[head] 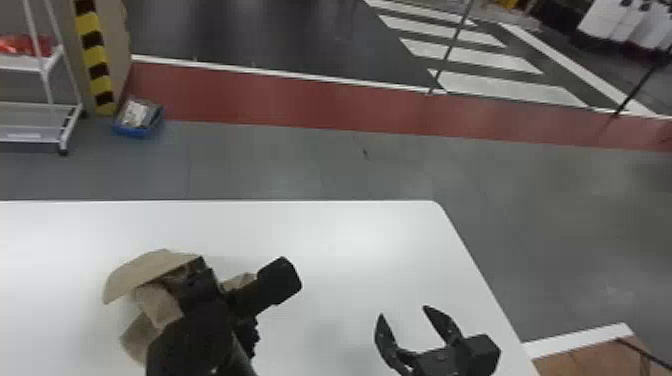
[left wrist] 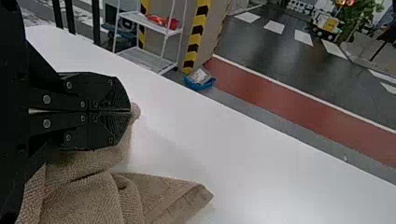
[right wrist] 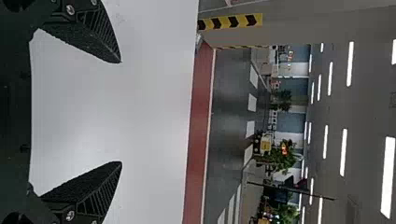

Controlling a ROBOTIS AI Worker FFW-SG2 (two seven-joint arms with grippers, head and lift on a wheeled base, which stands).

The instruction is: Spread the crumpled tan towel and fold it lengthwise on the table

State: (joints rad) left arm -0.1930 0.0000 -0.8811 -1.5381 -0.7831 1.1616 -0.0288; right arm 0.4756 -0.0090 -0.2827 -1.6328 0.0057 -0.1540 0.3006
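We log the left gripper [left wrist: 130,111], jaws closed on the towel [head: 142,272], well left of the right edge of the worktop [head: 350,235], likely to draw out folds; right gripper [head: 403,310] nearer that edge, jaws wide, empty, presumably free for a second hold.

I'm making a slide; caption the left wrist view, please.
Left gripper closed on a crumpled tan towel at a white table.

- Towel [left wrist: 88,200] is matt cloth, rough with tiny loops.
- Table [head: 350,240] is smooth, faintly glossy.
- Left gripper [head: 197,287] is matt, with shiny metal screws.
- Right gripper [head: 403,311] has rough, grainy inner faces.
- Floor [head: 310,162] looks smooth, softly shiny.
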